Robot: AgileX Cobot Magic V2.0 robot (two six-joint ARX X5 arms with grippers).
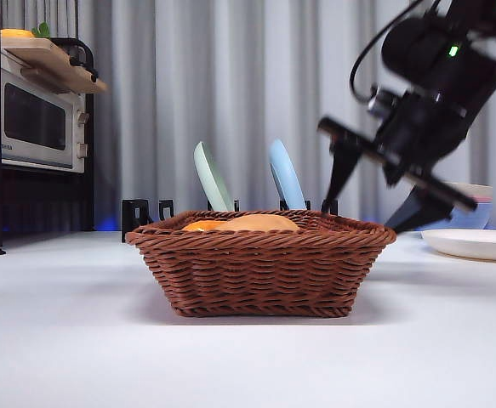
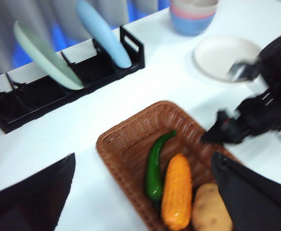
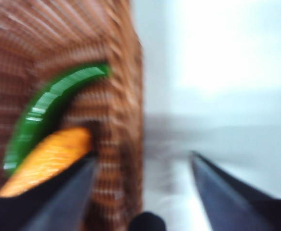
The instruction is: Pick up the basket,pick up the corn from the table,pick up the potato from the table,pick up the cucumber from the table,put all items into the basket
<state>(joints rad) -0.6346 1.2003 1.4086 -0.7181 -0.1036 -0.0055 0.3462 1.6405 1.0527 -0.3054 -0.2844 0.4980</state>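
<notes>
- Basket (image 1: 260, 272): brown wicker, rectangular, flaring sides, braided rim; stands flat on the table (image 1: 77, 340), roughly mid-table in the front view, in front of the dish rack (image 2: 58, 91).
- Cucumber (image 2: 155, 166): dark green, lies inside the basket; long axis runs lengthwise along the basket floor, curved stem end toward the rack side, blunt end toward the left wrist camera. Beside the corn, touching or nearly so.
- Corn (image 2: 177, 192): orange-yellow, inside the basket between cucumber and potato; long axis roughly parallel to the cucumber.
- Potato (image 2: 210, 209): tan, rounded, inside the basket just beside the corn, on the side away from the cucumber; partly cut off by the frame edge and the left jaw. In the front view only its top and a bit of orange show above the rim.
- Right gripper (image 1: 384, 191): jaws spread wide, holding nothing; hangs tilted in the air over the basket's right-hand rim as seen from the front. Its wrist view is blurred; the basket wall, cucumber and corn show to one side.
- Left gripper (image 2: 142, 192): jaws wide apart, empty; poised above the basket, looking down on it.
- Rack: black, holds a pale green plate (image 2: 41, 55) and a pale blue plate (image 2: 104, 33), both upright and leaning.
- Bowls (image 2: 193, 17): stacked, pastel, near a white plate (image 2: 224, 55) lying flat on the table, well apart from the basket.
- Microwave (image 1: 31, 123): on a shelf at far left of the front view.
</notes>
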